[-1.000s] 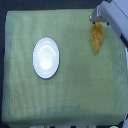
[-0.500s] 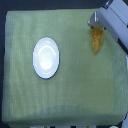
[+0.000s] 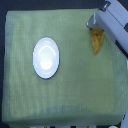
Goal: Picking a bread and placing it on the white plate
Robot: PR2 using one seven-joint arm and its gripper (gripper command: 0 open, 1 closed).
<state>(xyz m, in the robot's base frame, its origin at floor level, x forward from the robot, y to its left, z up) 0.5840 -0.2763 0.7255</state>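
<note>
The bread [image 3: 96, 42], an elongated golden-orange piece, lies on the green cloth near the exterior view's upper right. My gripper [image 3: 93, 25] comes in from the top right corner, and its grey tip sits over the bread's upper end, hiding it. The picture is too coarse to show the fingers or whether they hold the bread. The white plate [image 3: 46, 58], oval and glossy, rests on the cloth well toward the exterior view's left of the bread, with nothing on it.
A green cloth [image 3: 75, 95] covers the table. The white arm [image 3: 116, 25] crosses the top right corner. Dark floor borders the cloth at the left and top edges.
The gripper has crept down and toward the exterior view's left, onto the bread's upper end. Bread and plate have stayed put.
</note>
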